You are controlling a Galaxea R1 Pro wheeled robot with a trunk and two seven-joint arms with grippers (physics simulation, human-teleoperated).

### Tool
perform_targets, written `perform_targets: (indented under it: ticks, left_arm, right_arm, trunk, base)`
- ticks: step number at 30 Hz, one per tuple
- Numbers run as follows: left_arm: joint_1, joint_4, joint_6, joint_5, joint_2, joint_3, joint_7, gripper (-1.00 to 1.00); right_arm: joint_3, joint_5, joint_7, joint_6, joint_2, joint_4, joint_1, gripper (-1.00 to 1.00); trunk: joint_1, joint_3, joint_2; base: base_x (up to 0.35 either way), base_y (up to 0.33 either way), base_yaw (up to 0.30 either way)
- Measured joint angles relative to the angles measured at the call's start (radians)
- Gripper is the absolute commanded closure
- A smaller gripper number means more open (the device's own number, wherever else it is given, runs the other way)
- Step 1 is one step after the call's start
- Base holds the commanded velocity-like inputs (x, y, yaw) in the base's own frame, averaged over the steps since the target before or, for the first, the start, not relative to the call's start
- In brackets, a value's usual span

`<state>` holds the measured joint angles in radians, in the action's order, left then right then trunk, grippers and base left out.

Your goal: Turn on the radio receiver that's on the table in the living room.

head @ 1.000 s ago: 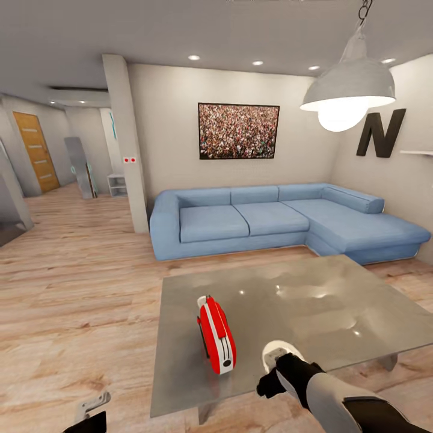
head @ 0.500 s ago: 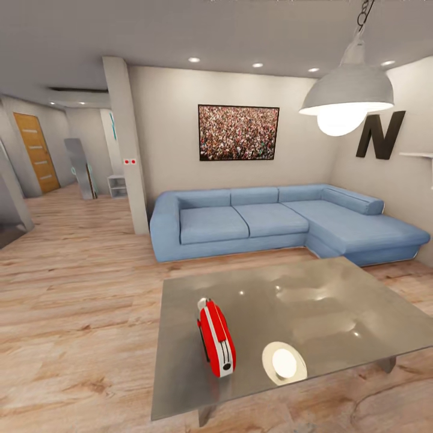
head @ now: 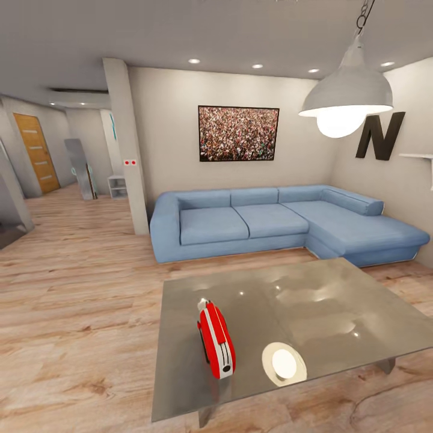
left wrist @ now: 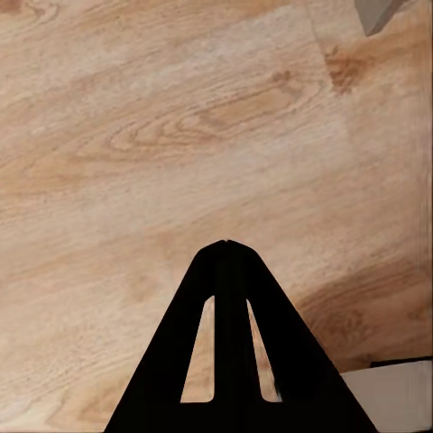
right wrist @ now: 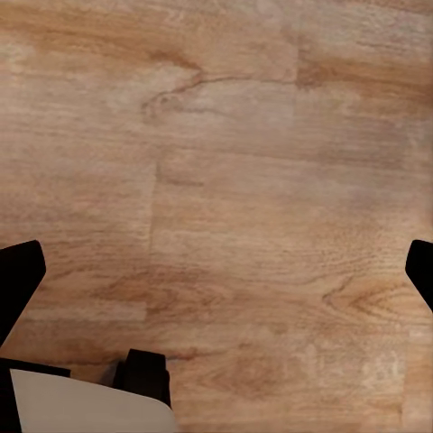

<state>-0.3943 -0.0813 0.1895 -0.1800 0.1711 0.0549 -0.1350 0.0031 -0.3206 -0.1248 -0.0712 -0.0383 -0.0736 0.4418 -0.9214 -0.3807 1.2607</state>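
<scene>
The red radio receiver [head: 216, 339] stands upright on the glossy grey table [head: 337, 313], near its front left part, its narrow white face turned toward me. In the left wrist view my left gripper [left wrist: 226, 245] is shut, its black fingers [left wrist: 262, 334] meeting at a tip above bare wood floor. In the right wrist view my right gripper [right wrist: 221, 266] is open, one black fingertip [right wrist: 18, 275] at each side of the picture, with only floor between them.
A blue L-shaped sofa [head: 270, 219] stands behind the table, under a crowd picture [head: 239, 132]. A grey pendant lamp [head: 347, 96] hangs at the right, mirrored on the tabletop. A black letter N [head: 380, 136] is on the right wall. Wood floor [head: 78, 300] runs left to a corridor.
One second ago my right arm reached over the table's front edge and the left gripper showed at the bottom left; both have dropped out of the head view. The radio has not moved.
</scene>
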Motion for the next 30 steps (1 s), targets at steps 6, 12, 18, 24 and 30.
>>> perform_targets:
  ticks: [6, 12, 18, 24, 30]
  left_arm:
    - [0.0, 0.0, 0.0, 0.001, -0.085, 0.0, -0.001, 1.0]
    - [0.0, 0.001, 0.001, 0.001, -0.232, 0.0, -0.002, 1.0]
    - [0.0, 0.001, 0.0, 0.001, -0.265, 0.001, -0.001, 1.0]
    - [0.0, 0.0, -0.001, 0.001, -0.267, 0.001, 0.0, 1.0]
    - [0.0, 0.001, 0.0, 0.001, -0.266, 0.001, 0.0, 1.0]
  right_arm:
    - [0.0, 0.0, 0.0, 0.0, 0.0, 0.0, 0.0, -1.0]
    - [0.0, 0.0, 0.0, 0.0, 0.0, 0.0, 0.0, -1.0]
    - [0.0, 0.0, 0.0, -0.001, 0.0, 0.0, 0.0, -1.0]
    - [0.0, 0.0, 0.0, 0.0, 0.0, 0.0, 0.0, -1.0]
    - [0.0, 0.0, 0.0, -0.001, 0.0, 0.0, 0.0, -1.0]
  trunk:
    - [0.0, 0.0, 0.0]
    - [0.0, 0.0, 0.0]
    - [0.0, 0.0, 0.0]
    - [0.0, 0.0, 0.0]
    - [0.0, 0.0, 0.0]
  base:
    - [0.0, 0.0, 0.0]
    - [0.0, 0.0, 0.0]
    - [0.0, 0.0, 0.0]
    - [0.0, 0.0, 0.0]
    - [0.0, 0.0, 0.0]
